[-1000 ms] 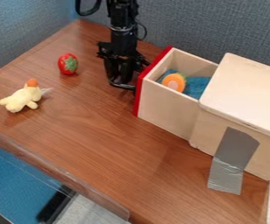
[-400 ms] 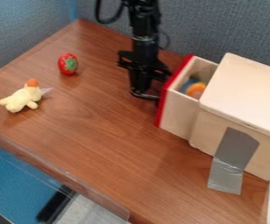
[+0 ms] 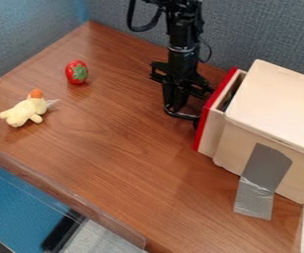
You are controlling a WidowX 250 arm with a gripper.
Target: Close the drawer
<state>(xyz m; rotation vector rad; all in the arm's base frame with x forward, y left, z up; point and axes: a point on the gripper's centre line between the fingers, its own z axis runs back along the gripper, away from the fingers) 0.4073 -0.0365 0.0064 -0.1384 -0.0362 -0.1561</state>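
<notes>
Drawer front (image 3: 208,106) lies at 3 o'clock from the gripper (image 3: 182,117), whose opening and grip cannot be determined; closure requires pushing toward 4 o'clock

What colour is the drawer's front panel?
Red; the drawer's front panel shows best in the camera view.

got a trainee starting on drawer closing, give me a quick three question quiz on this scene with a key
1. What colour is the front of the drawer?
2. True or false: the drawer is fully shut.
3. The tape runs from the table up onto:
a) the duck
b) the box
c) the strawberry

Key: 1. Red; 2. False, a gap shows behind its front; 3. b
</notes>
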